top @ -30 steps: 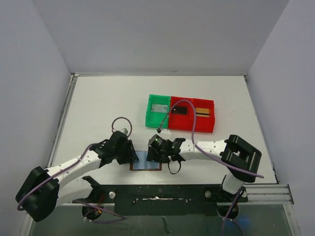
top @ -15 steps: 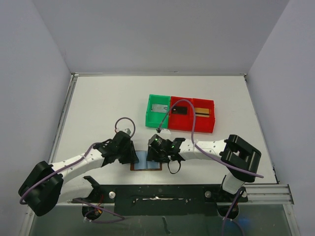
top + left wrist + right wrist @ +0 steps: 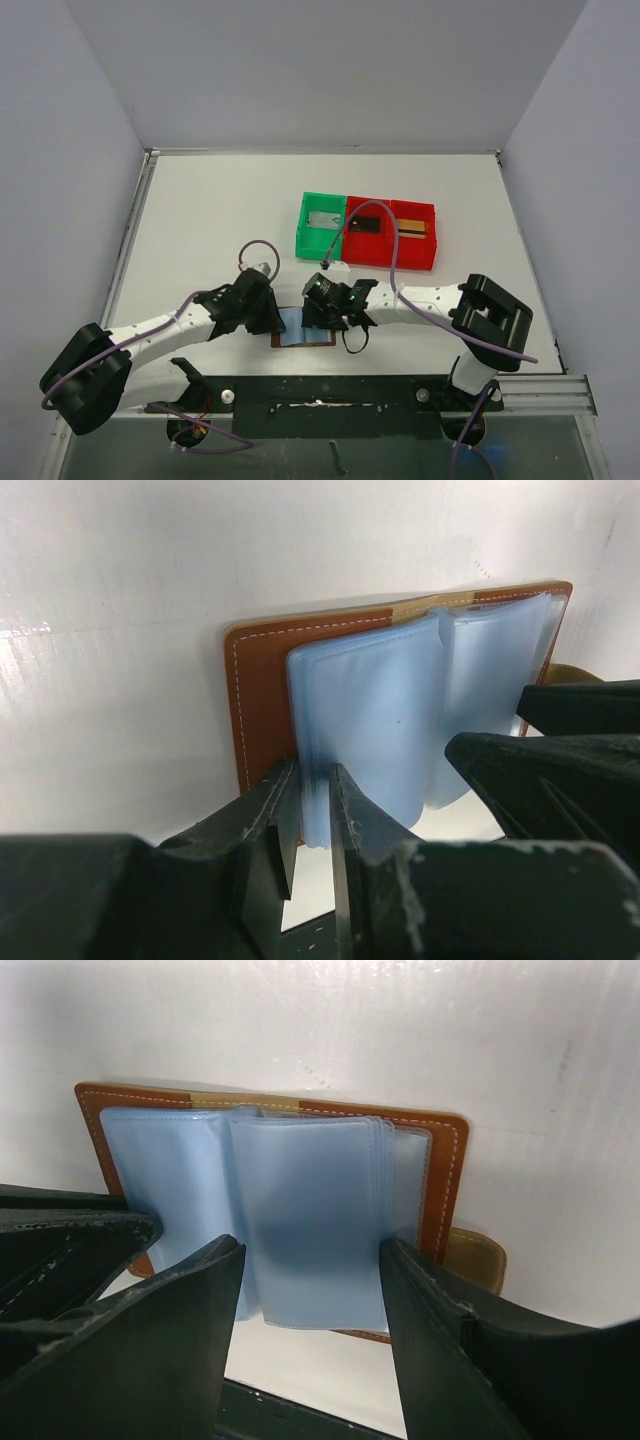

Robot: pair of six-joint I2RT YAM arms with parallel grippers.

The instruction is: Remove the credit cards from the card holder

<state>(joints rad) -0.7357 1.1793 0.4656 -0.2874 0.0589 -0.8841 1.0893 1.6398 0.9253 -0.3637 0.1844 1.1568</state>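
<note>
Left wrist view puts the left claw (image 3: 312,798) nearest, its fingers drawn almost together on the near edge of a blue sleeve (image 3: 365,715), so it is pinching that leaf of the card holder (image 3: 260,695). The right wrist view shows the right claw (image 3: 310,1260) spread wide, one finger on either side of the right-hand stack of sleeves and gripping nothing. The holder lies open and flat on the tabletop (image 3: 200,220), close to its near edge and just ahead of both claws. Its long axis runs left to right, its spine runs near to far, and its little brown tab (image 3: 475,1260) sticks out at the right end. Each arm is about equally near, the left over the left half and the right over the right half, so I judge any coming move to be a lift or a turn of a leaf about that near-to-far spine. The sleeves look empty as far as can be seen. Well beyond, nearer the right arm's side, the pale grey card (image 3: 322,222) lies in the green tray (image 3: 303,238), and the black card (image 3: 366,225) and the golden card (image 3: 414,228) lie in the red trays (image 3: 437,246), their long sides roughly left to right.
</note>
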